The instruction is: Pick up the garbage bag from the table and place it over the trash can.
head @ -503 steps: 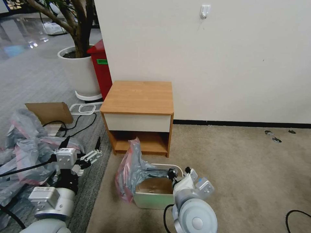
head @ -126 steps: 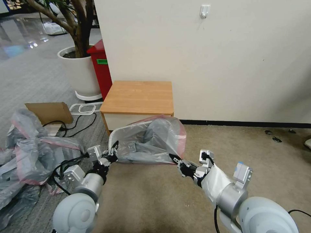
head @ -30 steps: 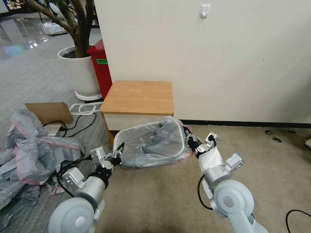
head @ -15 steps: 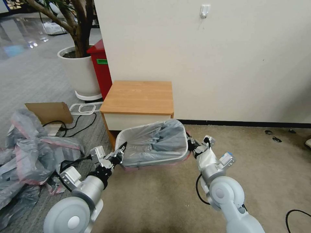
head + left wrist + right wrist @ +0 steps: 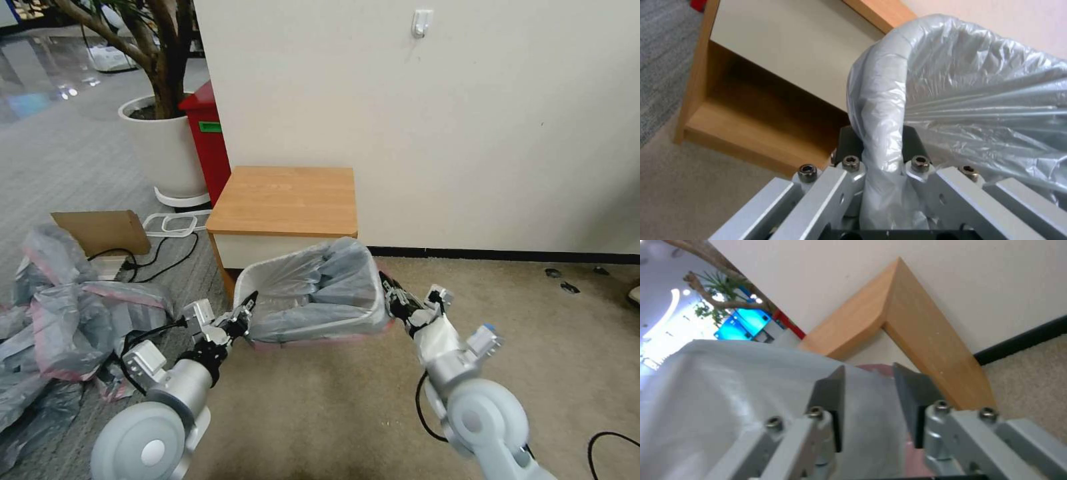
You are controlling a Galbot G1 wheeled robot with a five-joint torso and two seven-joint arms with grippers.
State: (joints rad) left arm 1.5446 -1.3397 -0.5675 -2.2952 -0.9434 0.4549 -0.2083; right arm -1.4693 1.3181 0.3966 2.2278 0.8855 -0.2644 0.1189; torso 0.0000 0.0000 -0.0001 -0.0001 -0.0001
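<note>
Head view: the thin translucent grey plastic garbage bag with pink-red rim band (image 5: pixel 320 293) sits at frame centre, stretched over the small cream rectangular trash can (image 5: pixel 277 267), whose rolled rim shows white through the film at the bag's upper-left edge. The can is held up off the beige carpet (image 5: pixel 333 413), directly in front of the small light-brown wooden table (image 5: pixel 287 200) with the cream drawer front. The left gripper (image 5: pixel 241 319) meets the bag's lower-left corner; the right gripper (image 5: pixel 392 299) meets its right edge.

Left wrist view adds the close detail: the left gripper (image 5: pixel 878 151) has its black pads pressed onto a fold of the grey film wrapped over the can rim, pinching it. The table's drawer front and open lower shelf (image 5: pixel 751 113) fill the left half of that frame.

Right wrist view: the right gripper (image 5: pixel 869 400) has its two dark fingers (image 5: pixel 831 400) spread, with bag film and a patch of the pink band lying between them; the pads do not visibly close on it. The table's corner (image 5: pixel 902 313) rises in the upper middle, with the black baseboard (image 5: pixel 1022 340) at right.

Room, head view: plain cream wall (image 5: pixel 467 133) behind, a white wall hook (image 5: pixel 421 22) at top centre, grey carpet tiles at left.

Surroundings: a heap of similar grey-pink bags (image 5: pixel 60 313) at lower left, a flat brown cardboard piece (image 5: pixel 100 230) above it, black cables, a tall red box-shaped bin (image 5: pixel 208 140) and a white planter with a tree (image 5: pixel 160 140) at upper left.
</note>
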